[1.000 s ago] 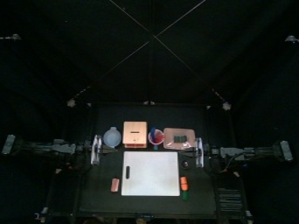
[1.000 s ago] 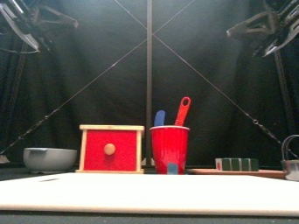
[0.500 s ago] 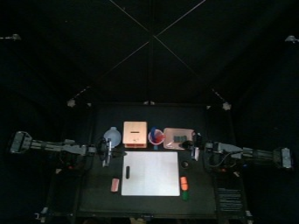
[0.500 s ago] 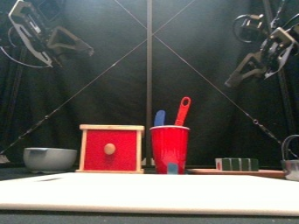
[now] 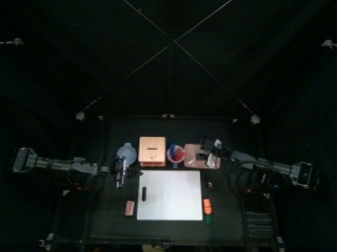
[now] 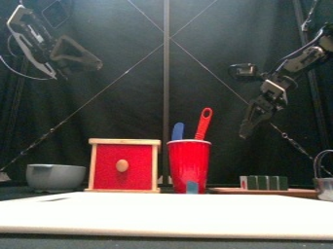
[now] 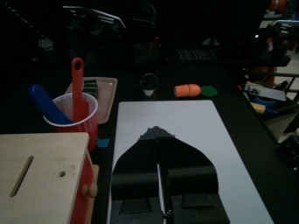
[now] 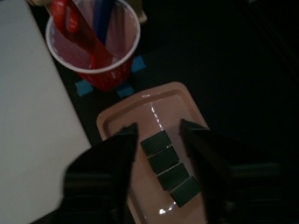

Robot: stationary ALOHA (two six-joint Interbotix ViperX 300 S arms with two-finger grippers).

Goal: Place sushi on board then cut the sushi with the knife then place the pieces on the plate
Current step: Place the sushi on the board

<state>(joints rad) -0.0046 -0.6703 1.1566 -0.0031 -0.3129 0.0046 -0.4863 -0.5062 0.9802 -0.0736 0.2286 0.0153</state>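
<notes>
nearest the front edge the board is laid flat, and nothing is seen on it. the left gripper is held high near the board's left edge, its jaws pressed together with nothing between them. behind the board a row is set: the bowl at the left, then the box, then the cup with a blue knife and a red knife stood in it, and the tray at the right. the sushi, a short row of dark green blocks, is found on the tray, right of the cup and apart from the board, so the first step is judged not yet done. the right gripper is hung above the tray with its jaws spread, one to each long side of the sushi and nothing grasped. the sushi is judged light and stiff, yet its blocks can be parted. a gentle grip across the long sides near the middle is advised, lest the end blocks be shed.
</notes>
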